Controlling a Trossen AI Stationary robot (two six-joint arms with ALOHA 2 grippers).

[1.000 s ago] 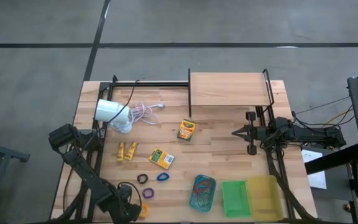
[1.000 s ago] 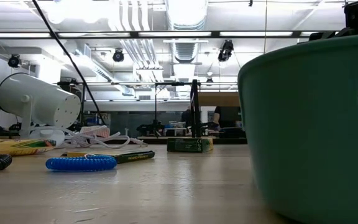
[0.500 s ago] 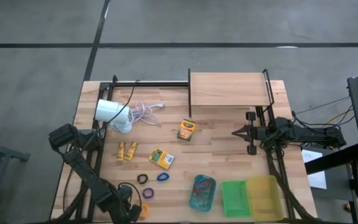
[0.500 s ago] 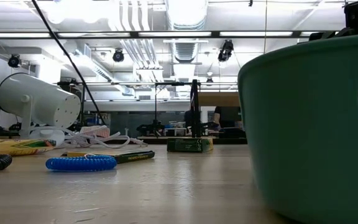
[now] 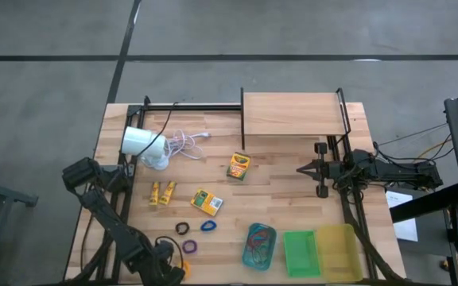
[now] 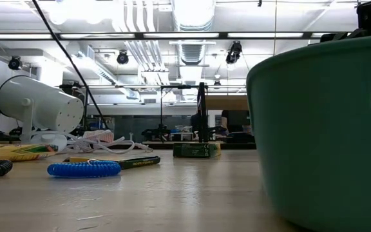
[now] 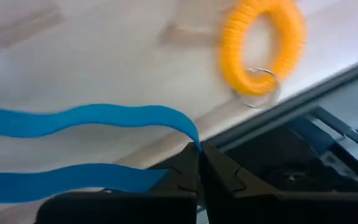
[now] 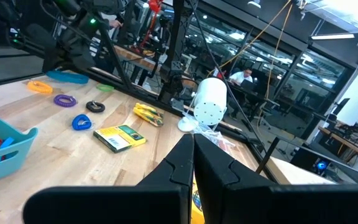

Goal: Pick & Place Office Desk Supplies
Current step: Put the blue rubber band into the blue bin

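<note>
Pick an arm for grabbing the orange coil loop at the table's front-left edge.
Left, probably. The left gripper, jaws shut, hovers right by the orange coil loop near the front edge. The right gripper waits across the table beside the wooden shelf, far from it.

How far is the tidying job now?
Done: some coloured loops lie in the teal tray. In hand: a thin blue strap; the left gripper, shut, is near the orange loop at the table edge. Left: two crayon boxes, black, blue and purple loops. The right gripper waits shut.
</note>
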